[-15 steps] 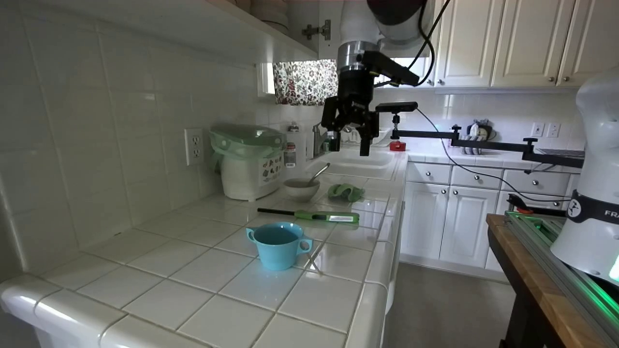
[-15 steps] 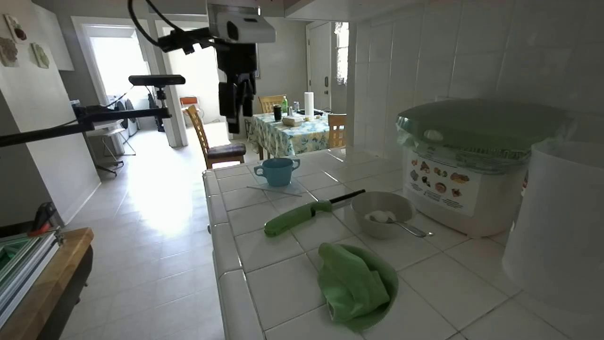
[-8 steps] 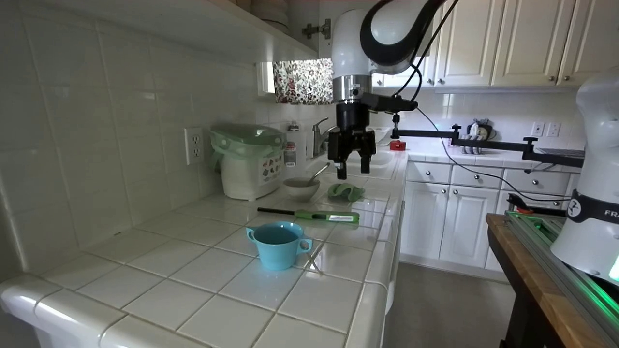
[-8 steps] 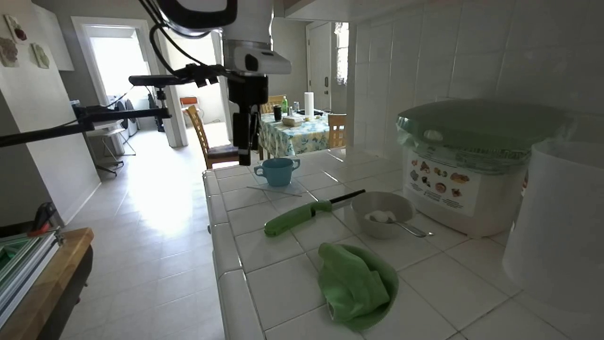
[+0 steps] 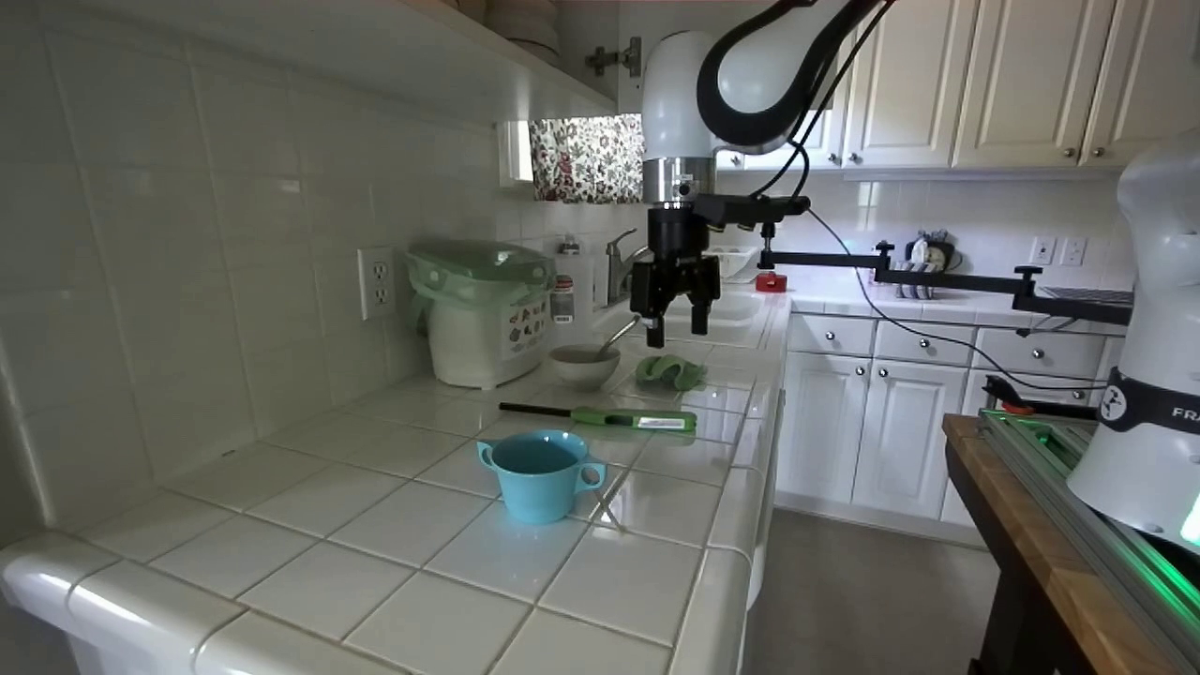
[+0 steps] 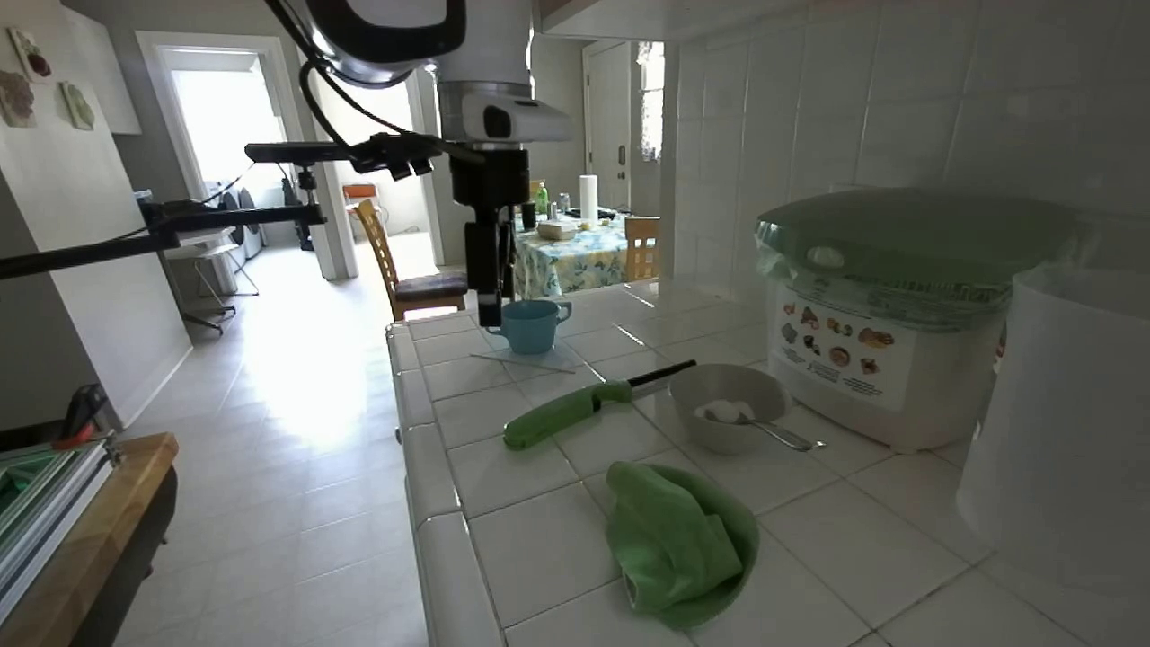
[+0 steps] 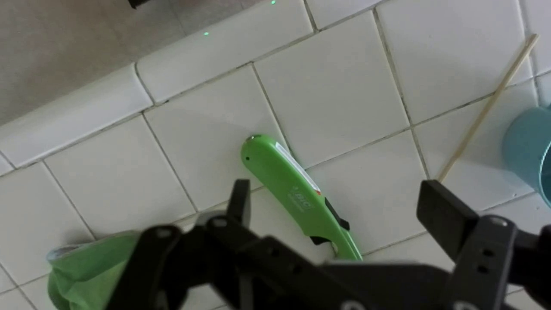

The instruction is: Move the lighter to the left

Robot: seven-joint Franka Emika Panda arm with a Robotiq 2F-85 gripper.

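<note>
While the gripper [image 7: 335, 193] hangs above the tiled counter [image 5: 441, 609] w/ fingers [image 7: 445, 211] spread apart (i.e., released), the lighter [image 7: 284, 185] lies on the tiles below, apart from it. Wrist view: its rounded green end & "BIC" lettering show btwn the fingers; finer print is illegible, & the remainder, incl. the black end, is hidden behind the gripper. In both exterior views it shows whole, black end toward the tiled wall [image 5: 262, 319], near the bowl [image 6: 714, 440]; bowl contents [image 6: 732, 407] pale, type unclear. Blue cup [image 6: 535, 331]: in an exterior view, one handle is partly hidden by a fingertip; in wrist view, cut off at R edge. Thin stick [image 7: 486, 108], near cup: in wrist view it meets a finger's outline, so whether it ends there or runs behind cannot be told. Green cloth [image 7: 90, 263]: partly hidden by gripper & cut off by bottom edge in wrist view. Arm [image 5: 677, 112]: cut off by top edge in both exterior views.
</note>
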